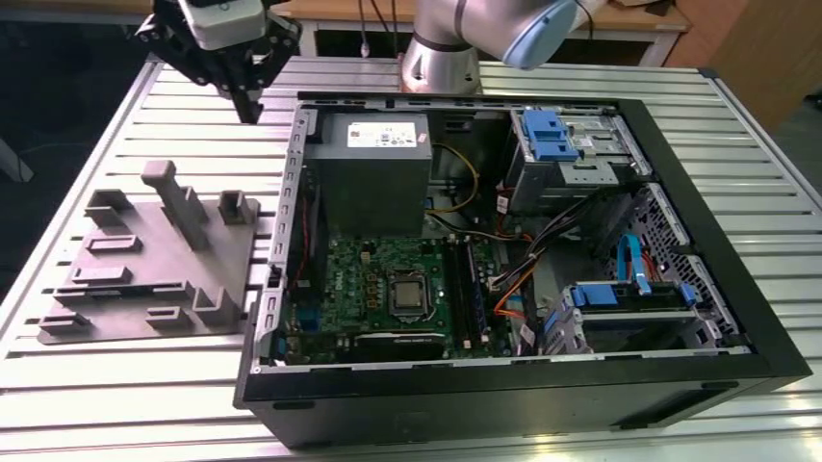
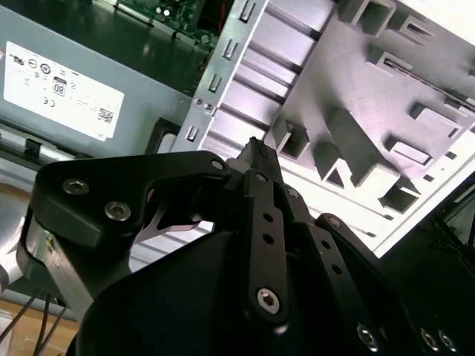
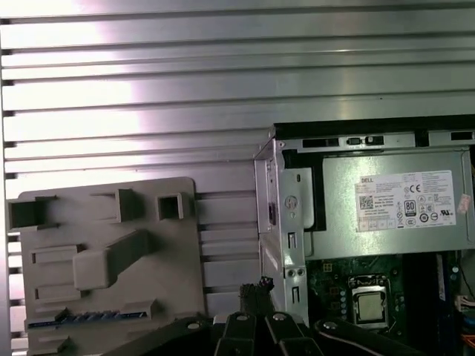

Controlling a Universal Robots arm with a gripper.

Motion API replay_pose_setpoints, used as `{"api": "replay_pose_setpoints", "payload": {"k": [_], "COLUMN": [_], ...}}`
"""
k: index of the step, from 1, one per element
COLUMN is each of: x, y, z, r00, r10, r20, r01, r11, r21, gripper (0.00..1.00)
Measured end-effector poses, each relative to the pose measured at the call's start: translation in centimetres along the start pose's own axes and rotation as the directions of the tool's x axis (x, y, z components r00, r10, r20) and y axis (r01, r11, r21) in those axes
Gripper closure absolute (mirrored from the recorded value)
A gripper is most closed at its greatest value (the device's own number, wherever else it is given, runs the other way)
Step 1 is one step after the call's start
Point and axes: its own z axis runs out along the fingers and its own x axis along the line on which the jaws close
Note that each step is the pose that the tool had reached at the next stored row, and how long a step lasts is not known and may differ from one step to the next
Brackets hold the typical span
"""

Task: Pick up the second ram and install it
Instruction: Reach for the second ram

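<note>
end effector narrow, tips together | over table | power supply: white label

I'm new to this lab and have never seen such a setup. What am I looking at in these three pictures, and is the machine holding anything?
This is one robot arm ending in a black gripper. The exterior view comes from a camera off the arm; both wrist views come from cameras riding on the arm, so the gripper's black parts show in them. On the slatted metal table lies an open computer case with a green circuit board and a grey power-supply box inside. At the exterior view's left sits a grey holder plate. The gripper hangs near the case's corner, shut, with nothing seen in it. A thin dark strip on the plate, in the first wrist view, may be the memory stick; I cannot be sure.
</note>
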Motion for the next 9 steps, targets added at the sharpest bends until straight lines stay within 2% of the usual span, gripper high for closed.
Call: {"api": "replay_pose_setpoints", "payload": {"k": [9], "x": [1.74], "y": [-0.86], "z": [0.53], "r00": [1.0000], "r10": [0.000], "r20": [0.0000], "r01": [0.000], "r11": [1.0000], "r21": [0.0000], "gripper": [0.90]}}
